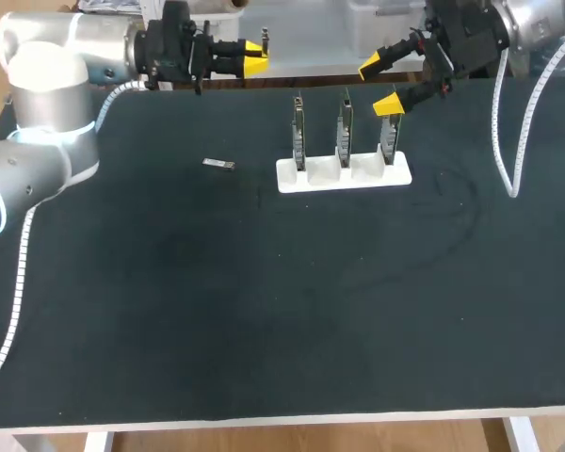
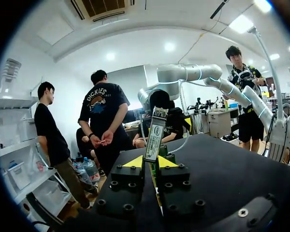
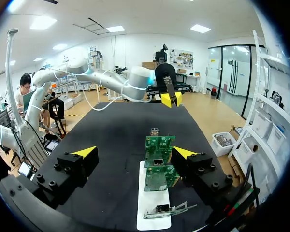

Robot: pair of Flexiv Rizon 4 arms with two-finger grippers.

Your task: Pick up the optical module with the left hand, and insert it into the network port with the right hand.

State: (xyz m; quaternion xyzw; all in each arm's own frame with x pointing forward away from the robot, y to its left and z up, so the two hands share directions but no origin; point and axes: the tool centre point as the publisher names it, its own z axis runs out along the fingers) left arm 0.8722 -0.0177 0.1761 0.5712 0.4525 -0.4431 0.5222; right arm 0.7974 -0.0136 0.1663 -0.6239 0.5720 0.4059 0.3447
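Left hand [image 2: 150, 162]: clamping optical module [image 2: 155, 131], long axis upright, crosswise to the fingers. Right hand [image 3: 134, 153]: wide, empty; network port boards [image 3: 159, 145] just ahead, module well beyond.

Bright, even overhead light; soft shadows

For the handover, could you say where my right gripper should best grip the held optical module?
Probably its free end: the optical module sticks up from the left gripper, which clamps its base, so the open right gripper should approach from ahead.
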